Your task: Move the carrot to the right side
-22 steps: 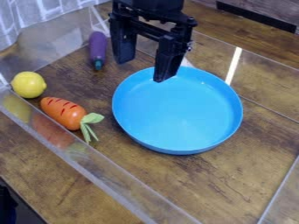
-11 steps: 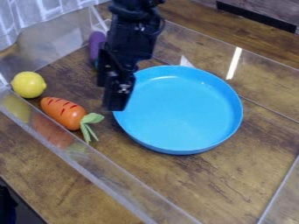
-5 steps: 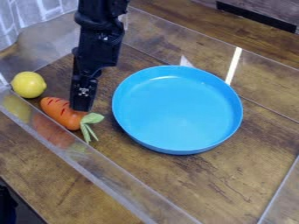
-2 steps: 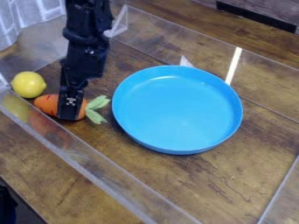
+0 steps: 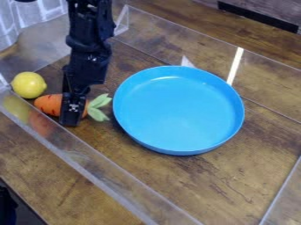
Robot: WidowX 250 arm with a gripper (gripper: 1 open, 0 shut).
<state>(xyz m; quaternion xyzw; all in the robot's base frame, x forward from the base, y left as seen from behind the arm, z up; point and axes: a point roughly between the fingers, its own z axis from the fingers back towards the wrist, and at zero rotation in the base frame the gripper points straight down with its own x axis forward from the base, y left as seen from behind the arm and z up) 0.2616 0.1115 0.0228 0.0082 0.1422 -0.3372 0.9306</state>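
The pincer point(image 5: 73, 107) has come down from above the blue plate point(image 5: 179, 109) to the left part of the worktop point(image 5: 235, 189), and now it stands almost straight over the carrot point(image 5: 49, 105). Its jaws are spread wide and they sit around the middle of the carrot, so the orange body shows on the left of the dark finger and the green leaves point(image 5: 99, 106) on the right. The carrot has also turned a little: earlier its leaves pointed toward the front edge, now they point toward the plate. I judge that the fingers already pushed it, and the next step is only to press together and lift.

The carrot lies near the left edge of the worktop, just beside the plate rim. The yellow lemon point(image 5: 28, 84) lies close behind it, toward the left edge, but apart from the pincer. The plate takes the whole middle of the worktop, so the way to the right side goes over it; the carrot must be lifted high enough.
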